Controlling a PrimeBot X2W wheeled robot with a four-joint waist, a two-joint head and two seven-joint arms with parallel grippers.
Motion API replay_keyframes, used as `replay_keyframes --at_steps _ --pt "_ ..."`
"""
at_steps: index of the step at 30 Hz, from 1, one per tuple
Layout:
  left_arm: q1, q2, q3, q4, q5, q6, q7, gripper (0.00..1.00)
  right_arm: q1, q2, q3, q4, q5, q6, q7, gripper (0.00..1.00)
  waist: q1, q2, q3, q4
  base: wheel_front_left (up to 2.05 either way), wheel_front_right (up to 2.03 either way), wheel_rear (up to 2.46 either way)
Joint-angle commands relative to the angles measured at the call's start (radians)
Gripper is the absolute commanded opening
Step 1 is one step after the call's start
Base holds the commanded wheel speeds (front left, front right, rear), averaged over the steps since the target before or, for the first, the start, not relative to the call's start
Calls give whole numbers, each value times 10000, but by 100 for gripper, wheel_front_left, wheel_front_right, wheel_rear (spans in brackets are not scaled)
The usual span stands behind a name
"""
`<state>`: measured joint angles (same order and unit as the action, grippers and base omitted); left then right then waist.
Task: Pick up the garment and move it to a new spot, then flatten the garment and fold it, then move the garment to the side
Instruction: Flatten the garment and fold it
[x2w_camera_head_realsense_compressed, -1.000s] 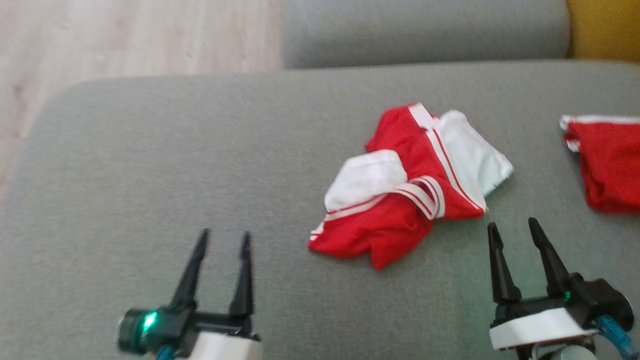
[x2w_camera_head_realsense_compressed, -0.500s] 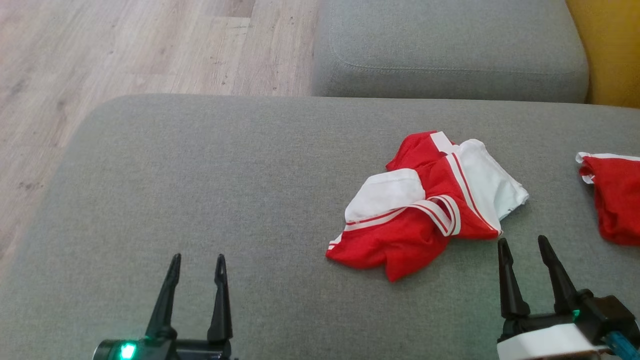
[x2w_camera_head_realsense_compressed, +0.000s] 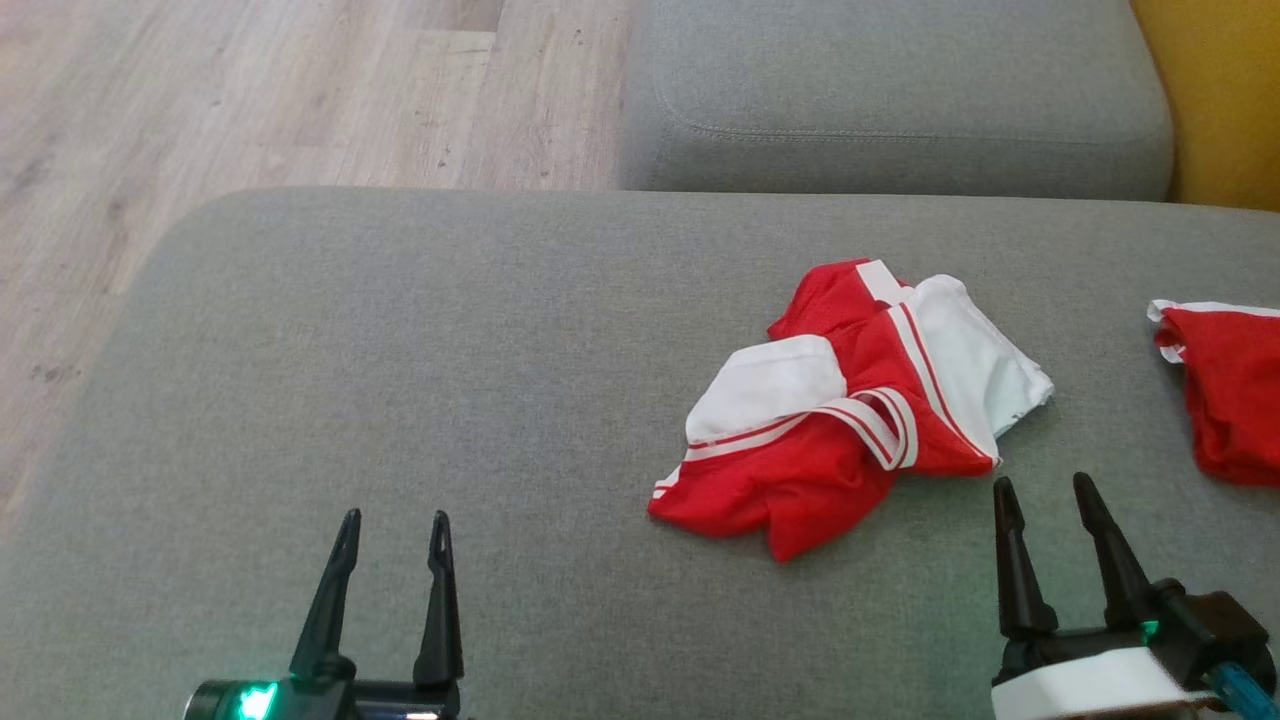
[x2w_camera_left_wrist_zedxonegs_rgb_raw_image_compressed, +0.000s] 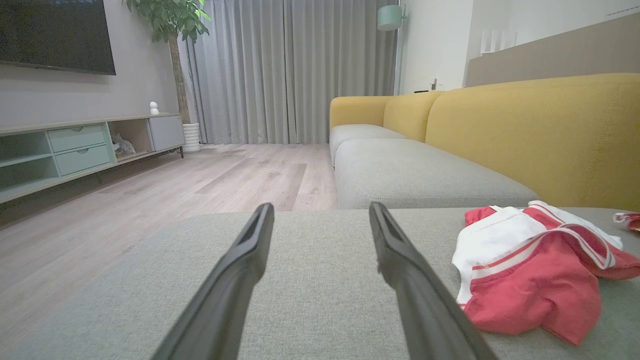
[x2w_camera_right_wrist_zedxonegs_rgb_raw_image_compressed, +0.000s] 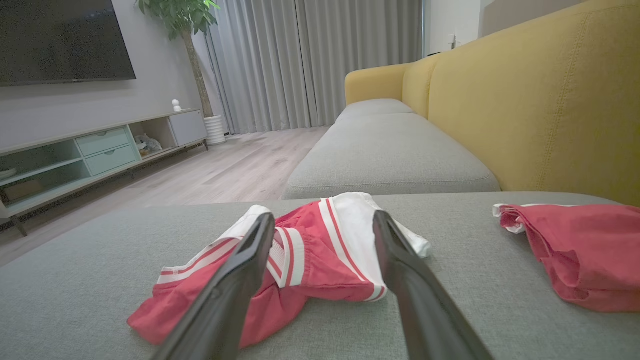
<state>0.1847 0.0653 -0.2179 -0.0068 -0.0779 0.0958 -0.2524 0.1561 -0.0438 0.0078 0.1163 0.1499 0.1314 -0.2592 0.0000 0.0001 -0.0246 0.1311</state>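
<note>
A crumpled red and white garment (x2w_camera_head_realsense_compressed: 850, 400) with striped trim lies on the grey sofa cushion (x2w_camera_head_realsense_compressed: 400, 350), right of centre. It also appears at the right of the left wrist view (x2w_camera_left_wrist_zedxonegs_rgb_raw_image_compressed: 535, 272) and between the fingers' line of sight in the right wrist view (x2w_camera_right_wrist_zedxonegs_rgb_raw_image_compressed: 310, 250). My left gripper (x2w_camera_head_realsense_compressed: 392, 520) hovers open near the cushion's front left, far from the garment. Just below and to the right of the garment, my right gripper (x2w_camera_head_realsense_compressed: 1042, 488) is open, holding nothing.
A second red garment (x2w_camera_head_realsense_compressed: 1225, 385) lies at the cushion's right edge. Another grey seat cushion (x2w_camera_head_realsense_compressed: 900, 100) sits behind, with a yellow sofa back (x2w_camera_right_wrist_zedxonegs_rgb_raw_image_compressed: 550, 100) to the right. Wooden floor (x2w_camera_head_realsense_compressed: 250, 100) lies beyond the left edge. A TV cabinet (x2w_camera_left_wrist_zedxonegs_rgb_raw_image_compressed: 75, 150) stands across the room.
The head camera has tilted, shifting the whole picture downward and sharpening it. The garments lie as before. Both grippers stay open.
</note>
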Motion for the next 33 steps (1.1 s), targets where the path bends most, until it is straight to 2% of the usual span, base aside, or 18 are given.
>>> replay_keyframes --at_steps 1,14,20,26,33 --pt "-291 -117 431 -295 46 -6 -93 100 -349 -64 277 -248 34 -7 -26 100 0 -1 -1 -41 0 0 0" --pt "-290 -141 310 -76 201 -155 -93 100 -412 -64 438 -276 -48 -7 -26 100 0 -1 111 -231 0 0 0" --pt "-924 -145 19 535 202 -546 -93 100 -517 -64 634 -432 -141 -7 -26 100 0 -1 370 -695 0 0 0" --pt "-2660 -148 -1226 2170 -3 -1458 -61 100 -865 -64 757 -624 -200 -7 -26 100 0 -1 1083 -1663 0 0 0" --pt "-5115 -149 -3055 3921 -304 -1955 467 100 -1213 -64 860 -798 -196 -7 -26 100 0 -1 1980 -2711 0 0 0"
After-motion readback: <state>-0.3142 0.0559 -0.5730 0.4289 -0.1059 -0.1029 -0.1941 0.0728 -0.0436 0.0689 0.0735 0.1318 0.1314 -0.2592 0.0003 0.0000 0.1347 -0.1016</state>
